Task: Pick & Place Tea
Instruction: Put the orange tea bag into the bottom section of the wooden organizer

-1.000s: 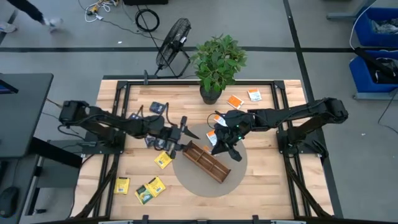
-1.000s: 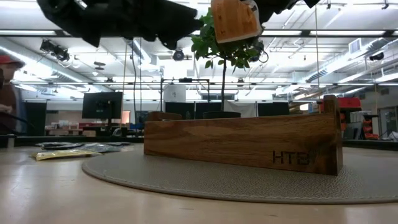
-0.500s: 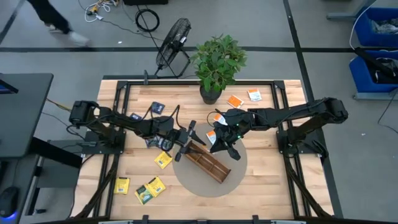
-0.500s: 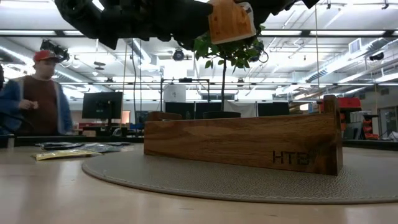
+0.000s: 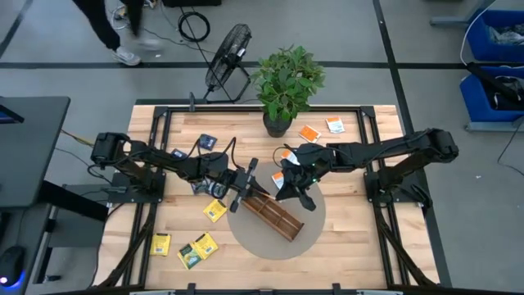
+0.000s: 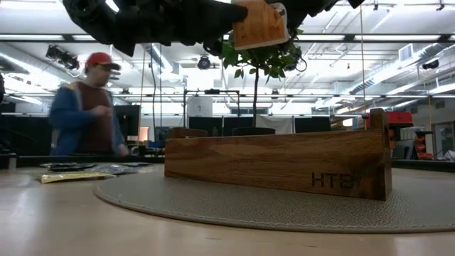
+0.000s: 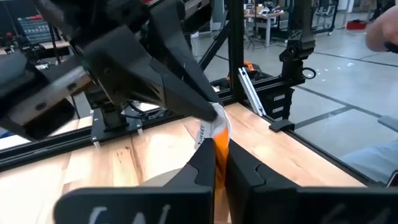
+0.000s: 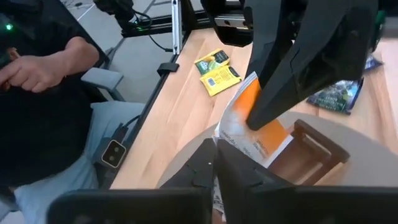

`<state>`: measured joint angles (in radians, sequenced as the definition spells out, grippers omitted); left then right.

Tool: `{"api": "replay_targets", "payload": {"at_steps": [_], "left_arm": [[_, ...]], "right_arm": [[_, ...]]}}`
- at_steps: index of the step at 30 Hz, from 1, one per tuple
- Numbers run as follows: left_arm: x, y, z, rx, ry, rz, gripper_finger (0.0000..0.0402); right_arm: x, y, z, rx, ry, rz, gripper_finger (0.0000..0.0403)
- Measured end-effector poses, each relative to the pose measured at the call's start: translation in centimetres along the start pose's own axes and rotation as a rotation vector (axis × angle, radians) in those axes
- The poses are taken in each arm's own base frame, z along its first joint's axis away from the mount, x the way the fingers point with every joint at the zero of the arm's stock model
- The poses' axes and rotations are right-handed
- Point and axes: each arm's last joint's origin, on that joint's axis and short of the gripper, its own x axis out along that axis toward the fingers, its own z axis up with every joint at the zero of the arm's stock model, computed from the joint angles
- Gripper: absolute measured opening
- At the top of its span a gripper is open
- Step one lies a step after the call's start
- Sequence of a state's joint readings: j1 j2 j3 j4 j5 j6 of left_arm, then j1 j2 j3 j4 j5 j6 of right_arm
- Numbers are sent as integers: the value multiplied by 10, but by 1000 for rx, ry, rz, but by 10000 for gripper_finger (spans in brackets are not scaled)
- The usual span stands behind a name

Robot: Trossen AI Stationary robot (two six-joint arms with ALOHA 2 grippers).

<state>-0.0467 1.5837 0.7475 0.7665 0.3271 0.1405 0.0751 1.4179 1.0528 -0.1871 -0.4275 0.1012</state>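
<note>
**Both grippers pinching one sachet above the tray**

I see the left gripper (image 7: 214,163) and right gripper (image 8: 214,163) both clamped on one orange-and-white sachet (image 8: 252,124), held above the wooden tray (image 5: 273,215) on its round grey mat (image 5: 315,227). Other sachets (image 5: 197,248) lie scattered across the pale wood table (image 5: 176,220). A potted plant (image 5: 286,82) stands at the far edge. Beyond, a person (image 6: 89,105) crosses the workshop.
</note>
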Motion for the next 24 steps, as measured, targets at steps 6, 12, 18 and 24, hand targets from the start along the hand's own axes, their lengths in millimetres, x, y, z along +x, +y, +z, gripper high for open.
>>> {"api": "replay_targets", "payload": {"at_steps": [6, 12, 18, 24], "left_arm": [[0, 0, 0, -27, -6, 0, 12], [-14, -4, -2, -26, -170, 47, 12], [-56, -8, -15, -59, -428, 144, 12], [-61, -12, -17, -75, -450, 136, 12]], "right_arm": [[-13, 22, 3, -48, -18, -58, 83], [-30, 53, 0, -107, -32, -323, 95], [-17, 80, -7, -206, -67, -566, 96], [16, 69, -12, -183, -106, -548, 96]]}}
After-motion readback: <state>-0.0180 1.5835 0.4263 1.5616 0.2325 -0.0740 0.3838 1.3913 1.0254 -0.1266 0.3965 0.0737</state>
